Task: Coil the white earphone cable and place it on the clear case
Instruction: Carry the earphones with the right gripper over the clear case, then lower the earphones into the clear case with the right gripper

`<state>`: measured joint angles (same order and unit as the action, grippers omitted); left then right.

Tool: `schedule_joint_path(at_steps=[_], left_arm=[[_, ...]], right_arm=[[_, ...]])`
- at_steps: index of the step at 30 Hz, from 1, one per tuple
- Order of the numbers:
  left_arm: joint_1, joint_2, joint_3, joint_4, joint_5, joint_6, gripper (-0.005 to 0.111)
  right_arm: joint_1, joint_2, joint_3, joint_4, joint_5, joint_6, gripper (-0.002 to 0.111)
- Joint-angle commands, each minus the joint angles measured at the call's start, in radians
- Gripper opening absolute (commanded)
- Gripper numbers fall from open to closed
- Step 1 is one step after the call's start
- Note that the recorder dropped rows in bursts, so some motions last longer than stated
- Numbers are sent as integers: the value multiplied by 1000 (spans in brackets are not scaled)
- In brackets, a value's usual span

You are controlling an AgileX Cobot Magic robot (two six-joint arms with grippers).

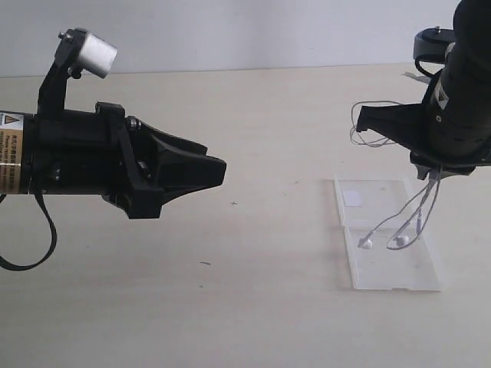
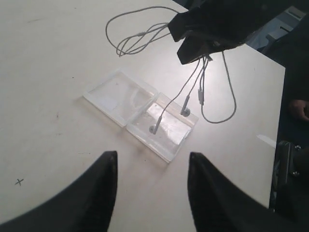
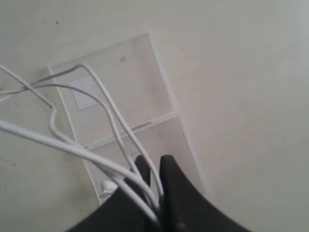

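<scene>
Two-arm robot over a pale desk [image 1: 230, 307]. The right gripper [image 1: 430, 175] hangs above the clear case [image 1: 399, 277], jaws closed on a loose bunch of the white earphone cable [image 1: 418, 215].

Cable is lifted off the desk. Several strands drop from the jaws, and both earbuds are over the case half w/o the sticker. More loops stick out in the air behind the gripper, away from the case.

The left gripper [image 1: 222, 172] hovers well apart on the other side, jaws open & empty.

Progress, as a judgement: gathering looks mostly done, though the coil is loose and uneven. Placing is only begun, since at most one earbud meets the plastic. Left to do: lower the bunch onto the case and let go.

Count:
- 1 cable
- 2 earbuds [image 1: 366, 244]
- 1 case w/ 2 hinged halves
- 1 white sticker [image 1: 352, 198]
- 2 grippers
</scene>
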<state>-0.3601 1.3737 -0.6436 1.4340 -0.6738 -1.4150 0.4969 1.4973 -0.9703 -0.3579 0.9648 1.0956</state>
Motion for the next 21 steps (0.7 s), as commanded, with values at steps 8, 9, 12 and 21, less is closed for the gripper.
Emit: schedule_joint_path(at_steps=[8, 9, 12, 21], left_arm=[[2, -1, 7, 5, -13, 4, 46], [2, -1, 7, 5, -13, 4, 46], [2, -1, 7, 0, -13, 4, 46], [2, -1, 11, 0, -13, 2, 46]], right_arm=[[-26, 4, 46, -66, -94, 32, 9], [-35, 4, 46, -62, -85, 28, 9], [-43, 4, 73, -59, -108, 36, 9], [-43, 7, 185, -87, -250, 148, 9]])
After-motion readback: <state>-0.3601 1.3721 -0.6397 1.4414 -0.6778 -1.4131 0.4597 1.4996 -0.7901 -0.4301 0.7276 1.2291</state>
